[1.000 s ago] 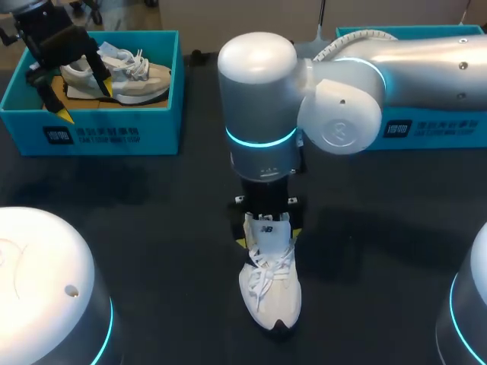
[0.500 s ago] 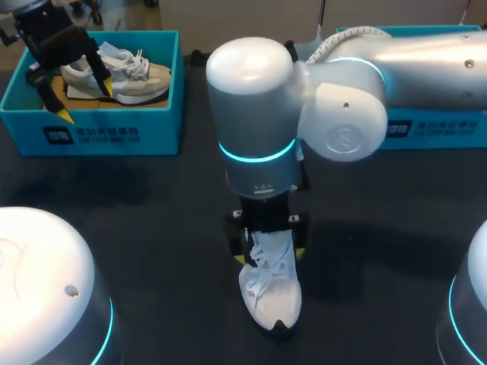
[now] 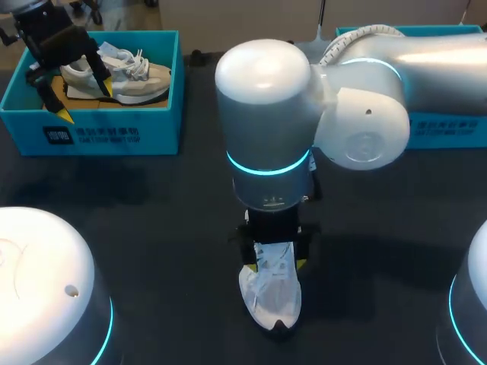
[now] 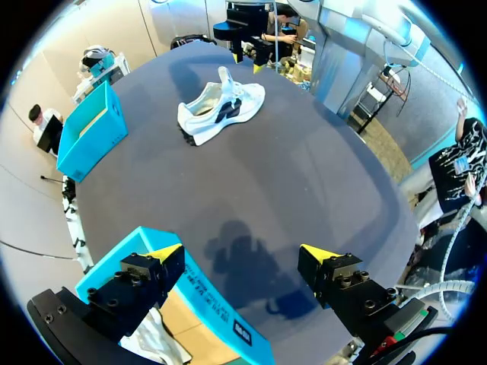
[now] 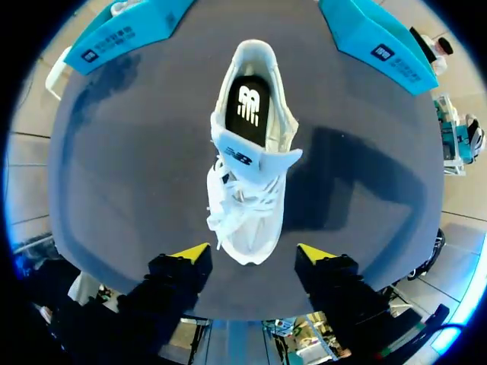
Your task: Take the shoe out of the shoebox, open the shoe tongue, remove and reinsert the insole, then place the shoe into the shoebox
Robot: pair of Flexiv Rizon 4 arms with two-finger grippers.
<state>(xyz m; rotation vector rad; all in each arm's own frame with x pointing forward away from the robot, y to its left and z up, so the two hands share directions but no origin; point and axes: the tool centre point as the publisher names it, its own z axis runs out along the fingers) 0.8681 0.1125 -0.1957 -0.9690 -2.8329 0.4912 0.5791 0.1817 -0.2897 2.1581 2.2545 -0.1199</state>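
Observation:
A white sneaker (image 3: 271,298) lies on the dark table, toe toward the near edge. In the right wrist view the sneaker (image 5: 248,194) shows its raised tongue and a black insole (image 5: 247,110). My right gripper (image 3: 274,255) hangs over its laced part, hiding the heel in the head view. The right gripper (image 5: 255,257) is open, with a yellow tip on each side of the toe end and a gap to both. My left gripper (image 3: 72,72) is open over the teal shoebox (image 3: 156,125), which holds a second sneaker (image 3: 125,72). From the left gripper (image 4: 243,255) the white sneaker (image 4: 221,106) lies far ahead.
A second teal box (image 3: 441,129) stands at the back right, partly behind my right arm. Both boxes (image 5: 125,34) (image 5: 373,38) lie beyond the sneaker's heel in the right wrist view. The left arm's box corner (image 4: 205,304) sits under its fingers.
My right arm has moved toward the near edge along the sneaker, and now covers the heel and tongue in the head view. The left arm and the sneaker have stayed put.

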